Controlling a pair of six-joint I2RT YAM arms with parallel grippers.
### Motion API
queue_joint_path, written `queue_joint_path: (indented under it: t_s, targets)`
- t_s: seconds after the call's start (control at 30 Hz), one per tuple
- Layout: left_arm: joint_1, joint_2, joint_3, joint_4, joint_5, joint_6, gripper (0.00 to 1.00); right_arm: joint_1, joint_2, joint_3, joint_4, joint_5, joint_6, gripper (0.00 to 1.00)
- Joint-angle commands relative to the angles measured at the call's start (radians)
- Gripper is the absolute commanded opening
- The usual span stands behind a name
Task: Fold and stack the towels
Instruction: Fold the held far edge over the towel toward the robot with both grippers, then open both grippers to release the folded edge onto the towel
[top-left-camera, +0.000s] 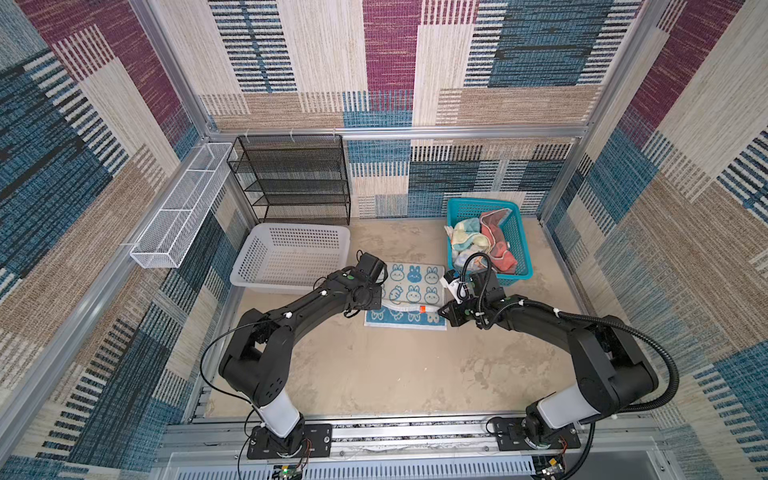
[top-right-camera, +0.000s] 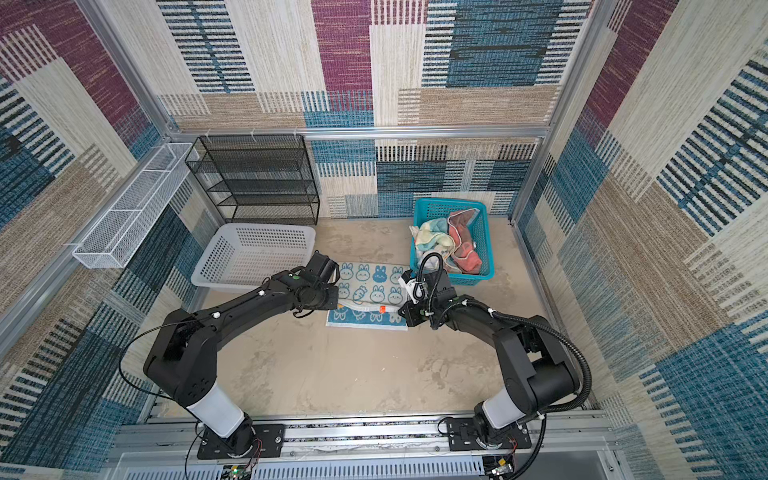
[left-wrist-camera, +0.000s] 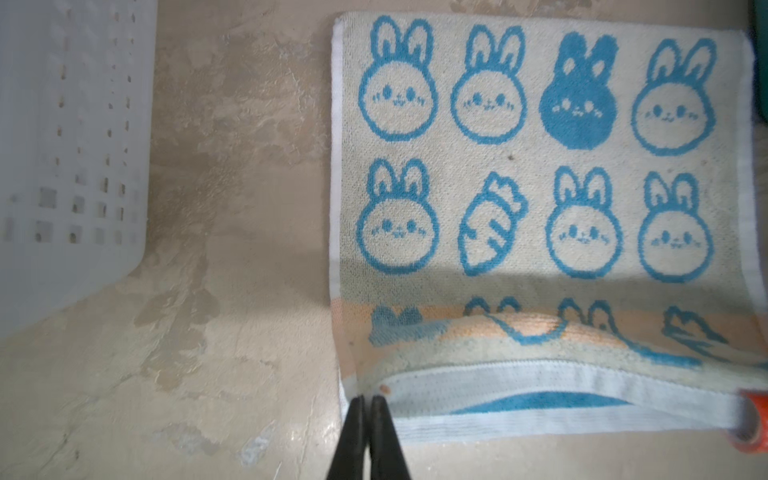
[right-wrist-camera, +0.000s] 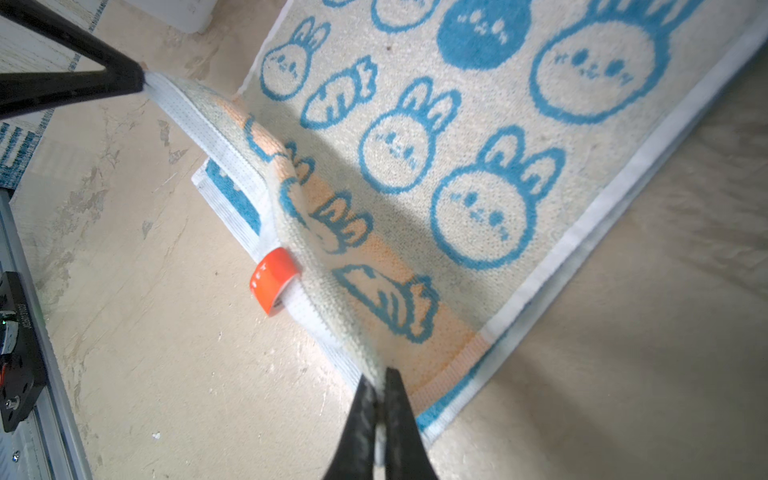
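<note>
Lettering on orange tag (right-wrist-camera: 274, 280) of bunny towel (left-wrist-camera: 540, 174) too blurred to read

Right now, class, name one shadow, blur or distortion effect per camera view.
Both top views: wide lens splays the patterned walls outward. Left wrist view: white basket blurred, shadow band across the bunny towel. Right wrist view: diagonal shadow across the towel, sheen on the orange tag.

from the towel (top-left-camera: 415, 282) i have bare table (top-left-camera: 395, 374) open at six o'clock. the white basket (top-left-camera: 249, 262) blocks ten o'clock and the teal basket (top-left-camera: 482, 202) two o'clock. a bare lane runs between them at twelve. the black rack (top-left-camera: 291, 178) stands beyond at eleven.
</note>
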Motion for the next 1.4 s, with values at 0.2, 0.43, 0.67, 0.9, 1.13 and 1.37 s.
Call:
queue_joint_path:
  t_s: [0.2, 0.43, 0.67, 0.9, 1.13, 1.37]
  targets:
    - [-0.002, 0.005, 0.013, 0.012, -0.004, -0.011, 0.0, 0.001, 0.017, 0.023, 0.014, -0.006, 0.006, 0.0]
    - [-0.002, 0.009, 0.004, 0.014, 0.002, -0.015, 0.0, 0.002, 0.026, 0.028, -0.006, -0.005, 0.002, 0.0]
    - [-0.002, 0.025, -0.009, 0.016, 0.004, -0.023, 0.0, 0.003, 0.048, 0.028, -0.022, -0.015, -0.001, 0.0]
    - [-0.004, 0.034, -0.037, 0.03, 0.017, -0.04, 0.0, 0.005, 0.064, 0.017, -0.031, -0.03, 0.002, 0.01]
    - [-0.01, 0.04, -0.044, 0.031, 0.028, -0.045, 0.0, 0.014, 0.089, 0.017, -0.04, -0.041, 0.004, 0.04]
    - [-0.016, 0.002, -0.088, 0.032, 0.039, -0.051, 0.0, 0.028, 0.082, 0.004, -0.063, -0.031, 0.02, 0.09]
